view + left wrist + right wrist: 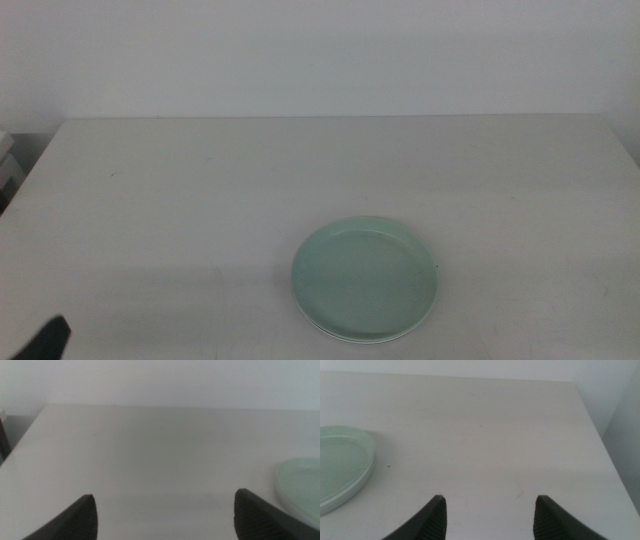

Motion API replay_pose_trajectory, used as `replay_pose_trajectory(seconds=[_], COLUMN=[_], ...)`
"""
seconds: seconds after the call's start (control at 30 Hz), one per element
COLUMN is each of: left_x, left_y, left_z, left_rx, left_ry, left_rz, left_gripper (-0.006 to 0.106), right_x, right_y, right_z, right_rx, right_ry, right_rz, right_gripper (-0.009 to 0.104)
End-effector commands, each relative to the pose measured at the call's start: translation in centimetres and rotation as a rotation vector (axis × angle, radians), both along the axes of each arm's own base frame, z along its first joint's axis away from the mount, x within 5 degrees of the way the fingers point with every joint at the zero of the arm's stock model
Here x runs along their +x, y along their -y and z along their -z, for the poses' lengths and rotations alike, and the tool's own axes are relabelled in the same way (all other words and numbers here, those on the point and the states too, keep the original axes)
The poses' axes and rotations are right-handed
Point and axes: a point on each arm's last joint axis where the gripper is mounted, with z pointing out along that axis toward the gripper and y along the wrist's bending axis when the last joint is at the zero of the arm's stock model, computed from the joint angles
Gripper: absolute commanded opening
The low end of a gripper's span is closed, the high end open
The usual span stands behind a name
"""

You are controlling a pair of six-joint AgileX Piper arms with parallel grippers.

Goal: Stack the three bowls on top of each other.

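A pale mint green bowl [365, 277] lies on the table, right of centre and near the front edge. Under its front edge a thin paler rim [352, 340] of another bowl peeks out, so it sits on top of a stack. What else lies beneath is hidden. The green bowl [303, 486] also shows at the edge of the left wrist view, and the green bowl [341, 464] at the edge of the right wrist view. My left gripper [165, 517] is open and empty, well left of the stack; its dark tip [47, 340] shows at the front left corner. My right gripper [490, 515] is open and empty, to the right of the stack.
The table [200, 180] is a pale matte surface with a white wall behind it. Its left edge [25, 435] and right edge [600, 435] drop off to the sides. A light object [8, 160] stands beyond the far left corner.
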Motion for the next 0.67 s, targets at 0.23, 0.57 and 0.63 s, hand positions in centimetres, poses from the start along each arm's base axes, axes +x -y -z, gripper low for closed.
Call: replay_pose_trajectory(seconds=[0.23, 0.57, 0.63], left_x=[-0.2, -0.2, -0.2], left_y=[0.0, 0.0, 0.0], left_z=[2.4, 2.3, 2.3], left_rx=[-0.024, -0.024, -0.024], left_ry=[0.030, 0.034, 0.034], left_rz=[0.004, 0.005, 0.005], left_gripper=[0.105, 0.105, 0.105], right_x=[-0.7, -0.1, -0.1], right_y=[0.4, 0.4, 0.4], right_z=[1.3, 4.0, 4.1], right_rx=[-0.062, -0.098, -0.099], right_ry=[0.177, 0.149, 0.144], right_rz=[0.041, 0.030, 0.031], right_gripper=[0.045, 0.045, 0.045])
